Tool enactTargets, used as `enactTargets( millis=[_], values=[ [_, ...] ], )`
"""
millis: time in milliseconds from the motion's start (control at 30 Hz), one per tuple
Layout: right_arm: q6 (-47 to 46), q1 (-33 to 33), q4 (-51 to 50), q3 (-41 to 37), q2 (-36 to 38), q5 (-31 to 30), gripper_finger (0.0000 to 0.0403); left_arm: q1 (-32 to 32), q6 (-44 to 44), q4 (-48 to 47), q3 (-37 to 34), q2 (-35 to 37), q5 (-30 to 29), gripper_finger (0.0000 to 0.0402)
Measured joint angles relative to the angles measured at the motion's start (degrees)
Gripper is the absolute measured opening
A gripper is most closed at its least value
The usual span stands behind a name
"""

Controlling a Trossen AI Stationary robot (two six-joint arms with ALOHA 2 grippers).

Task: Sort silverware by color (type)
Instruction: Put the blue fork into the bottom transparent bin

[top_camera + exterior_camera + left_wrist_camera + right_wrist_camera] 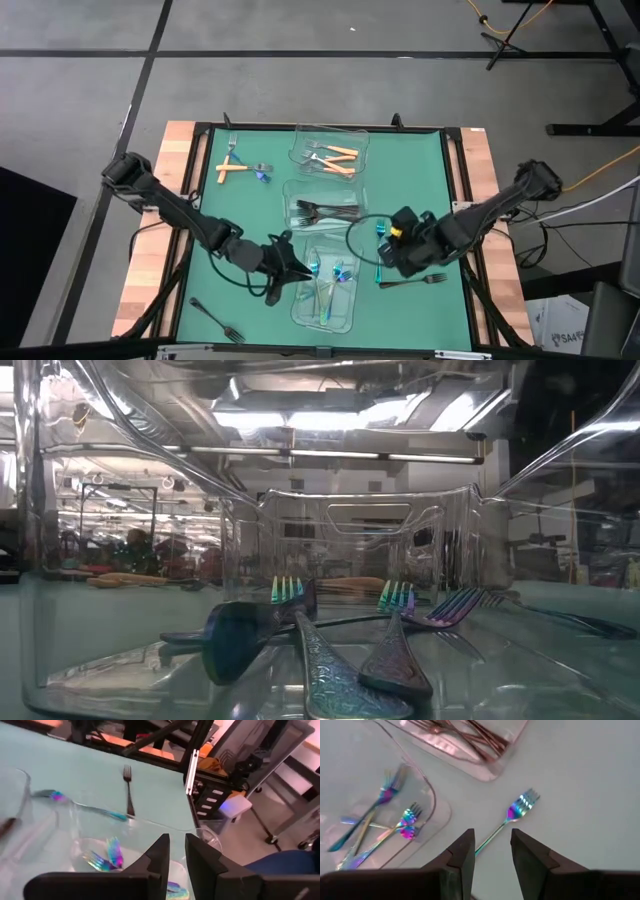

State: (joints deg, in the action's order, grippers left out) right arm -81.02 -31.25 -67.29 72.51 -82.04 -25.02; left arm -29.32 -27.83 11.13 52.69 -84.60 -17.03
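Three clear containers stand in a row down the mat's middle. The far one (330, 150) holds orange-handled forks, the middle one (322, 207) dark forks, and the near one (328, 292) iridescent forks (400, 645). My left gripper (177, 851) hovers open at the near container's left side (300, 268), with nothing between its fingers. My right gripper (492, 847) is open above a loose iridescent fork (519, 811) that lies flat on the mat right of the containers (380, 252). A dark fork (412, 282) lies just on the near side of it.
Two orange-handled forks (232, 166) and a small blue piece (262, 173) lie at the far left of the mat. A dark fork (216, 319) lies at the near left corner. A cable loop (365, 235) sits beside the right gripper.
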Motion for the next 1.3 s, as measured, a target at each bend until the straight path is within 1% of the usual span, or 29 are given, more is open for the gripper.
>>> enactTargets(
  millis=[100, 200, 367, 567, 767, 833, 967, 1067, 1200, 1300],
  values=[
    [-5.5, -0.8, 0.0, 0.0, -4.0, -0.3, 0.0115, 0.2, 2.4, -1.0, 0.0, 1.4, -0.1, 0.0055],
    [-8.6, -0.8, -0.1, 0.0, -7.8, 0.3, 0.0115, 0.3, 4.5, -1.9, 0.0, 1.9, -0.3, 0.0055],
    [-10.4, -0.6, -0.1, 0.0, -13.0, 1.1, 0.0115, 0.3, 5.9, -2.9, 0.0, 1.9, -0.3, 0.0055],
    [-10.9, -0.6, -0.2, 0.0, -15.9, 2.1, 0.0115, 0.3, 5.9, -5.2, 0.0, 1.9, -0.3, 0.0055],
    [-10.8, 1.0, -0.3, -0.1, -16.3, 2.8, 0.0115, 0.3, 5.9, -5.7, 0.0, 1.9, -0.3, 0.0055],
    [-9.9, 2.1, -0.3, -0.1, -16.3, 4.2, 0.0115, 0.3, 5.9, -5.7, 0.0, 1.9, -0.3, 0.0055],
    [-4.9, 4.9, 0.4, -0.5, -16.3, 6.7, 0.0115, 0.3, 5.9, -5.7, 0.0, 1.9, -0.3, 0.0055],
    [-2.2, 6.9, 2.5, -3.1, -15.5, 8.6, 0.0115, 0.3, 5.9, -5.7, 0.0, 1.9, -0.3, 0.0055],
    [1.0, 9.3, 9.9, -9.3, -12.7, 12.9, 0.0115, 0.3, 5.9, -5.8, 0.0, 1.9, -0.3, 0.0055],
    [1.4, 10.2, 18.8, -15.4, -9.8, 14.4, 0.0115, 0.3, 5.9, -6.1, 0.0, 1.9, -0.3, 0.0055]
  ],
)
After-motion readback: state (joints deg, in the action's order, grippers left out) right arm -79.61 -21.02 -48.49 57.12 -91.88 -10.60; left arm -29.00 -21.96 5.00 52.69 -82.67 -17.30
